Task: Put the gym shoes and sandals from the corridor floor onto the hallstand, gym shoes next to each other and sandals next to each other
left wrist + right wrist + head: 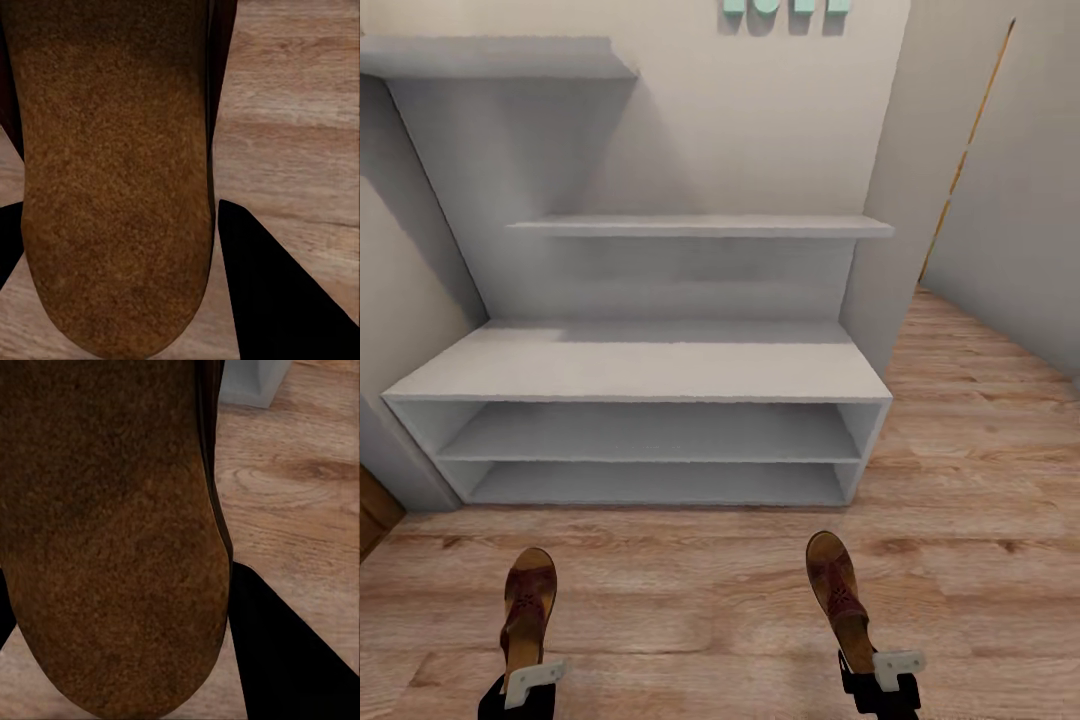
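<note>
The hallstand (640,365) stands straight ahead against the wall, and its bench top and both open shoe shelves are bare. One brown sandal (528,605) (112,187) is held by its heel in my left gripper (528,685), toe pointing at the rack, above the corridor floor (690,600). The other sandal (838,595) (112,547) is held the same way in my right gripper (875,670). Black fingers (277,300) (285,652) flank each heel. A corner of the hallstand (251,382) shows past the right sandal. The gym shoes are out of view.
The corridor floor runs on past the rack's right end (980,380), between pale walls. Teal letters (785,5) hang on the wall above the upper shelves. A brown wooden piece (375,510) stands at the rack's lower left.
</note>
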### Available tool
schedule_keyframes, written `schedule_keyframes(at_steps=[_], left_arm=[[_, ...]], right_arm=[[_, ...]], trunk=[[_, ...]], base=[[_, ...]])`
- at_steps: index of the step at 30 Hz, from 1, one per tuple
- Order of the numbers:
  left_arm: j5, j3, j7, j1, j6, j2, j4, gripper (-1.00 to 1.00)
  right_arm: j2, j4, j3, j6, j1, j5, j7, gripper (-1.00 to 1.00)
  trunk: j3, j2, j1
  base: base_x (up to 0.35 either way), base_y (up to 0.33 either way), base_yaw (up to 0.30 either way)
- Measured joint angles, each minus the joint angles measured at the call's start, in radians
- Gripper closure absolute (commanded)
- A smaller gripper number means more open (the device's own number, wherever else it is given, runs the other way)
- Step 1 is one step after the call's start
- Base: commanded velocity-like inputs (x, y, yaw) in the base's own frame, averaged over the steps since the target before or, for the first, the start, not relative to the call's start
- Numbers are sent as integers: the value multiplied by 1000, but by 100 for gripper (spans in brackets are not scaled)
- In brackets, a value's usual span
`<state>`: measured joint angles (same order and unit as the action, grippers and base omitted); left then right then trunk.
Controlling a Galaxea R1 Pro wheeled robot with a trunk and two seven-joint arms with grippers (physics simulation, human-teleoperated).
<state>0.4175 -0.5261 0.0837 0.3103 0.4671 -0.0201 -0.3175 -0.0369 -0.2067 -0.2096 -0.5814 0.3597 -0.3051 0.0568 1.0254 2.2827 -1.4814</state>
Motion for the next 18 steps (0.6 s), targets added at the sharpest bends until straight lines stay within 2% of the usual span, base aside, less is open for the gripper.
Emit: schedule_keyframes(at_steps=[13, 18], left_arm=[[0, 1, 0, 0, 0, 0, 1, 100], [0, 1, 0, 0, 0, 0, 0, 100]], right_arm=[[-1, -3, 0, -1, 0, -3, -1, 100], [-3, -3, 0, -1, 0, -3, -1, 100]], trunk=[[0, 0, 0], [0, 0, 0]], base=[[-5, 308, -4], [-30, 122, 0]])
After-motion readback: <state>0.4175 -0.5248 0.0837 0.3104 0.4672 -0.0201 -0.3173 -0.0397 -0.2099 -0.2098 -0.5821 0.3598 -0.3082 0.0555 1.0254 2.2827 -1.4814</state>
